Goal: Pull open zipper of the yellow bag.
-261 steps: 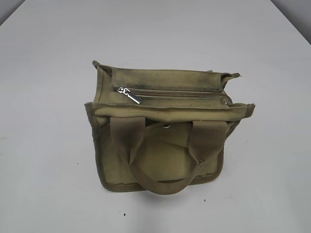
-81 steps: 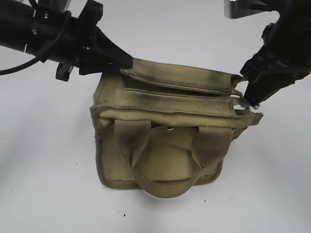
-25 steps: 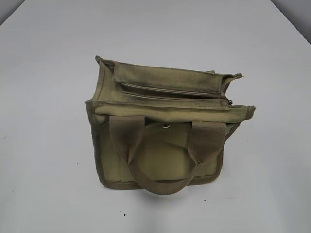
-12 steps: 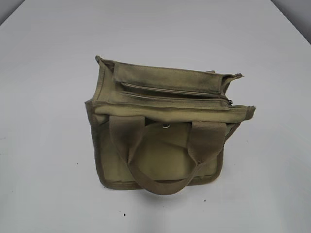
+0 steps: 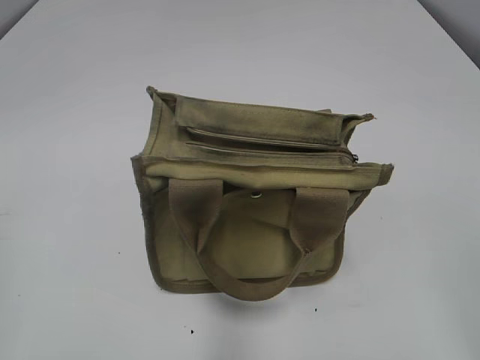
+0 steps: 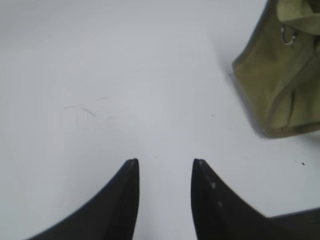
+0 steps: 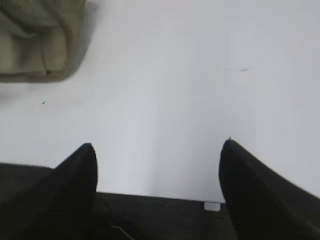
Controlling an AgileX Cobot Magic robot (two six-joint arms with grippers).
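The left end effector [image 6: 162,172] hangs over the bare white surface [image 6: 125,75], its two dark fingers a moderate gap apart with nothing between them. The yellow bag [image 5: 251,199] stands alone mid-surface, well clear of both arms. Its zipper [image 5: 270,148] runs along the top, the slider at the right end [image 5: 354,157]; the teeth lie parted, but nothing inside can be made out. One tan handle droops over its front. The right end effector [image 7: 157,155] is spread wide and empty, low over the surface. Only the left wrist view shows a small metal ring [image 6: 288,38] at the bag's side; the exterior view shows neither arm.
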